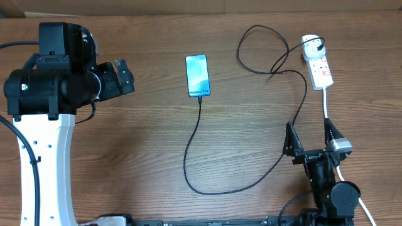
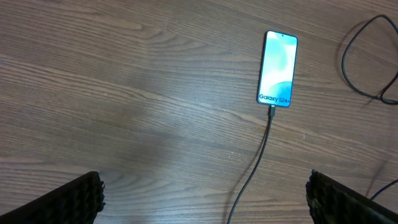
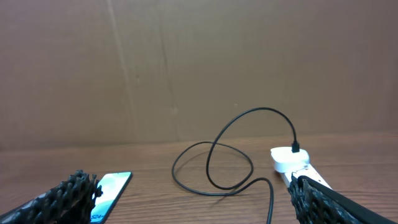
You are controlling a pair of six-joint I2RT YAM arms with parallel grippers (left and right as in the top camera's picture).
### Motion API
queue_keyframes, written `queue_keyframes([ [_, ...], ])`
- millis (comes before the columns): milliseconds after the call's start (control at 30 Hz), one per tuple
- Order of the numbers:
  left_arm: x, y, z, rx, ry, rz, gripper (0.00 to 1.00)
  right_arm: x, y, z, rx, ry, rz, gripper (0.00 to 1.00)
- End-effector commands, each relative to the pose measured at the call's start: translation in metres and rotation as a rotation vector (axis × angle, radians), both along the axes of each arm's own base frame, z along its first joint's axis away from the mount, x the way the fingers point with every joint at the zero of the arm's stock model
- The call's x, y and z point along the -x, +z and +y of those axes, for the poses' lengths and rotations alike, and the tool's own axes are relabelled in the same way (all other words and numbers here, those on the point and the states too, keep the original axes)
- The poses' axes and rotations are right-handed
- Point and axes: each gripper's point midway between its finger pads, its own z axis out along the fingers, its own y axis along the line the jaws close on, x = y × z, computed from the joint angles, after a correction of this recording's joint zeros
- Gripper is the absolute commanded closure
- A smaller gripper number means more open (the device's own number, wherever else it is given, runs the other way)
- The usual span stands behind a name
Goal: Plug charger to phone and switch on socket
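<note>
Surface: a brown wood-grain table [image 1: 125, 157], matt, with a brown board wall [image 3: 186, 62] standing along its far edge.

Phone [image 1: 197, 76]: found lying flat near the middle of the far half of the table, screen up and lit pale blue, the "Galaxy" wording at its near end.

Charger [image 1: 191, 154]: the thin black cable is seen meeting the near end of the phone. From there it runs toward the near edge, curves to the right, climbs past the right arm and loops over itself before reaching the socket. The tip appears to be seated in the phone, though this cannot be confirmed from the left wrist view.

Socket [image 1: 317, 63]: a white strip lying at the far right, a white charger plug in its far end and a thick white cord [image 1: 326, 103] leading back to the near edge. The switch position is too small to be read.

Left gripper [image 1: 129, 76]: held above the table left of the phone, jaws spread wide, nothing between them.

Right gripper [image 1: 309, 135]: placed at the near right, jaws spread wide and empty, the white cord passing beside its right finger.
</note>
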Motion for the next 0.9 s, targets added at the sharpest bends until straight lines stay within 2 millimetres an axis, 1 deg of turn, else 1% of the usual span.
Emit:
queue_keyframes([
  [0, 0.001, 0.003, -0.001, -0.001, 0.005, -0.01, 0.0, -0.001, -0.002, -0.009, -0.001, -0.051, -0.006, 0.0],
  [200, 0.001, 0.003, -0.001, -0.001, 0.005, -0.01, 0.0, -0.002, -0.021, -0.012, -0.005, -0.06, 0.074, 0.0],
  [233, 0.001, 0.003, -0.001, -0.001, 0.005, -0.01, 0.0, -0.003, -0.029, -0.012, -0.005, -0.06, 0.107, 0.0],
  [300, 0.001, 0.003, -0.001, -0.001, 0.005, -0.01, 0.0, -0.003, -0.039, -0.013, -0.006, -0.07, 0.146, 0.0],
  [533, 0.001, 0.003, -0.001, -0.001, 0.005, -0.01, 0.0, -0.003, -0.039, -0.018, 0.002, -0.096, 0.147, 0.0],
  [767, 0.001, 0.003, -0.001, -0.001, 0.005, -0.01, 0.0, -0.003, -0.04, -0.018, 0.119, -0.101, 0.141, 0.0],
  [867, 0.001, 0.003, -0.001, -0.001, 0.005, -0.01, 0.0, -0.003, -0.04, -0.018, 0.128, -0.105, 0.141, 0.0],
])
